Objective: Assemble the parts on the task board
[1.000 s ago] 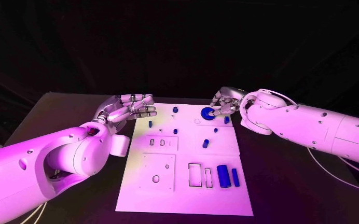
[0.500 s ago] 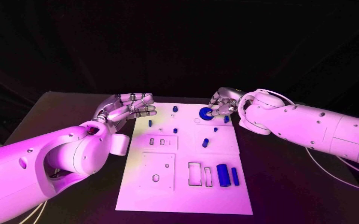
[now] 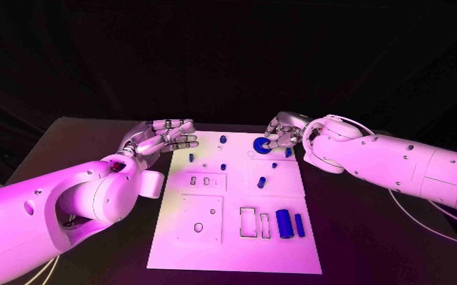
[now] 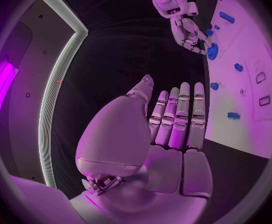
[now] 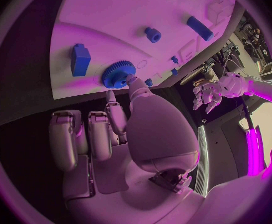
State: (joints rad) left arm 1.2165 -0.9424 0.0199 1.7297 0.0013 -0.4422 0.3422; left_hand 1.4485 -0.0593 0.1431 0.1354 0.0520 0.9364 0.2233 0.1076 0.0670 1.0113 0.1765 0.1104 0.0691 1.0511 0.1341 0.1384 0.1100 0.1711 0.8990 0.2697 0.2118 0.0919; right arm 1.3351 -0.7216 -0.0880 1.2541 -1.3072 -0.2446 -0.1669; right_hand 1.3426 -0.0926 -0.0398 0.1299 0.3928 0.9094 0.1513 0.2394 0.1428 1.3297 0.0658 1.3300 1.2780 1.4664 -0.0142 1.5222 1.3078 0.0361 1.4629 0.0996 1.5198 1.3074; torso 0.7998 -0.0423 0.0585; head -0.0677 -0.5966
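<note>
Left hand (image 3: pixel 162 138) sits off the task board's (image 3: pixel 238 245) far-left corner, just beside its edge, palm up, fingers straight and side by side in the left wrist view, nothing in it. Left arm (image 3: pixel 71 199) is a glossy white shell, hand is silver metal. Task board is a flat white rectangular plate on the black table (image 3: pixel 86 140), long axis running away from the robot. Left half carries two raised square panels: the farther one (image 3: pixel 206 181) has small slot cutouts, the nearer one (image 3: pixel 200 219) an oval hole. Several small blue parts stand across the far half, a peg (image 3: pixel 223 138) near the far edge, another (image 3: pixel 224 165) at mid-board, an oval one (image 3: pixel 261 181) right of the slotted panel. Near-right area has two rectangular outlined recesses (image 3: pixel 253 223), both look vacant, and just to their right two blue cylinders lie flat side by side, the thicker (image 3: pixel 282 222) inboard, the thinner (image 3: pixel 299 225) outboard. Blue gear (image 3: pixel 262 143) is at the far-right of the board, toothed rim clear in the right wrist view, a round disc pinched by the right hand (image 3: pixel 286 132) between thumb and fingertip; can't tell if it's touching the board or just above. A blue block (image 5: pixel 80 59) stands just beside the gear. Right arm (image 3: pixel 390 163) is the same white shell.
</note>
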